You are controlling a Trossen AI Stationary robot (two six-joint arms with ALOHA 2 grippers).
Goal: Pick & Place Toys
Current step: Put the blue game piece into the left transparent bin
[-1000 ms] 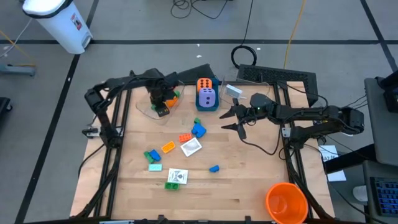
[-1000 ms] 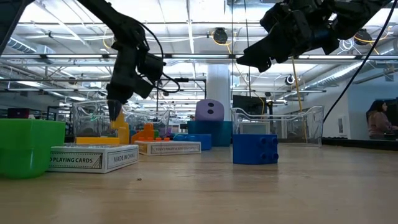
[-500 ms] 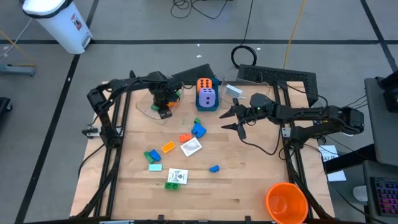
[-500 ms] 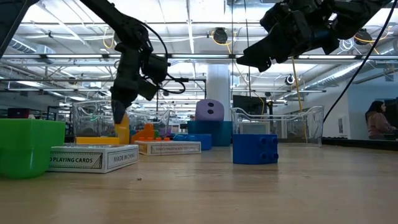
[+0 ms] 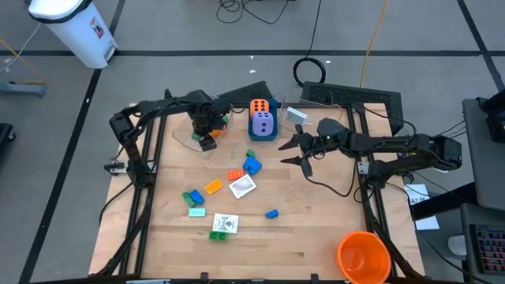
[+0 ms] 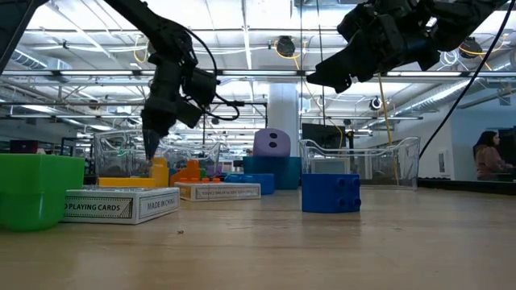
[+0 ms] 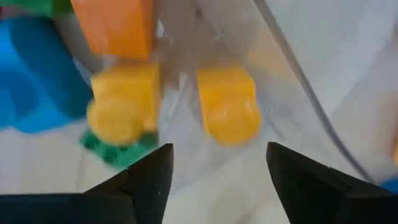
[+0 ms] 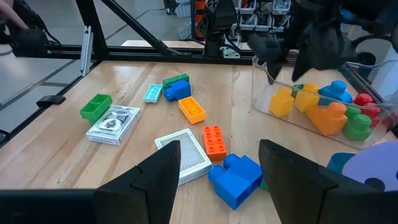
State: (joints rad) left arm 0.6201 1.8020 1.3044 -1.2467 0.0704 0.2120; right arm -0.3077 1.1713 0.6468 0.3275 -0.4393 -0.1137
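Closest to our left gripper [image 7: 214, 177], its two dark fingers stand apart with nothing between them; just past the fingertips a yellow brick [image 7: 228, 106] lies inside the clear tub [image 5: 189, 138], its studded end facing us, with a second yellow brick [image 7: 120, 109] beside it behind the tub's clear wall. An orange brick [image 7: 115, 28] and a blue piece [image 7: 34, 81] sit beyond those, and a green one peeks out underneath.

Our right gripper [image 8: 217, 162] hangs above the table with its fingers spread and empty. Below and ahead of it lie a blue brick [image 8: 236, 177], a red-orange brick [image 8: 215, 139] with its long axis running away from us, a white card [image 8: 186, 152], and an orange brick [image 8: 191, 109] set at a slant. Farther out rest a card pack [image 8: 115, 123] and a green brick [image 8: 95, 106].

Beyond, a purple die [image 5: 263, 124] and an orange die [image 5: 259, 106] sit in a blue box. The wooden table [image 5: 316, 229] carries an orange cup [image 5: 363, 256] at a corner well away from both our grippers.
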